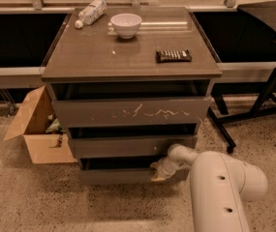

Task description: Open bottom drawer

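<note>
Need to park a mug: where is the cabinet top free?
Grey-brown cabinet top: bare front left, bordered by the white bowl and black ridged bar. Crowded at the back: bowl, lying clear plastic bottle. The gripper is low, at the right end of the dark bottom drawer.
</note>
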You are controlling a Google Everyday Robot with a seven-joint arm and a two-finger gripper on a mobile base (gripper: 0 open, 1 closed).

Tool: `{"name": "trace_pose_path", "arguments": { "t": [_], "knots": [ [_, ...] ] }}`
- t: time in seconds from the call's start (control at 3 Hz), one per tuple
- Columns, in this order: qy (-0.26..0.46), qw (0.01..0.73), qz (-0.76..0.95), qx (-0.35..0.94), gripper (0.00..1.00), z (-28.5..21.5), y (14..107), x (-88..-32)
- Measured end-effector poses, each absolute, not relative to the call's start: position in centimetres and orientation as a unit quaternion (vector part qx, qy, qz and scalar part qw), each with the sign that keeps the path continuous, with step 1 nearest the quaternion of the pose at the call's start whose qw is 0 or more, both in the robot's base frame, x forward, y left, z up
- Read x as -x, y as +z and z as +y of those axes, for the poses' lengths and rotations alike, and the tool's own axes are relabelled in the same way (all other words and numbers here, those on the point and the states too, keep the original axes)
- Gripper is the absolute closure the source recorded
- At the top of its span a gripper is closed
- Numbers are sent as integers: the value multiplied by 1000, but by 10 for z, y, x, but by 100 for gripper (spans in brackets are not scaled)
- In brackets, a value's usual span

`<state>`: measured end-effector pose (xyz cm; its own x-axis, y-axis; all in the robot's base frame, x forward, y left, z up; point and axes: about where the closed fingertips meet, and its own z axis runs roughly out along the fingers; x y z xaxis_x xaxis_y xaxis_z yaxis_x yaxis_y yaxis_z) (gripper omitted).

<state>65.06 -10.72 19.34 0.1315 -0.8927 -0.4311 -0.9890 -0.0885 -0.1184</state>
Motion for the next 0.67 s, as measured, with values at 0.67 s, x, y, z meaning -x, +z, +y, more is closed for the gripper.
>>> {"name": "trace_pose_path", "arguments": {
  "t": [0.67],
  "knots": [
    [134,191,642,731,98,-101,197,-634]
  ]
}}
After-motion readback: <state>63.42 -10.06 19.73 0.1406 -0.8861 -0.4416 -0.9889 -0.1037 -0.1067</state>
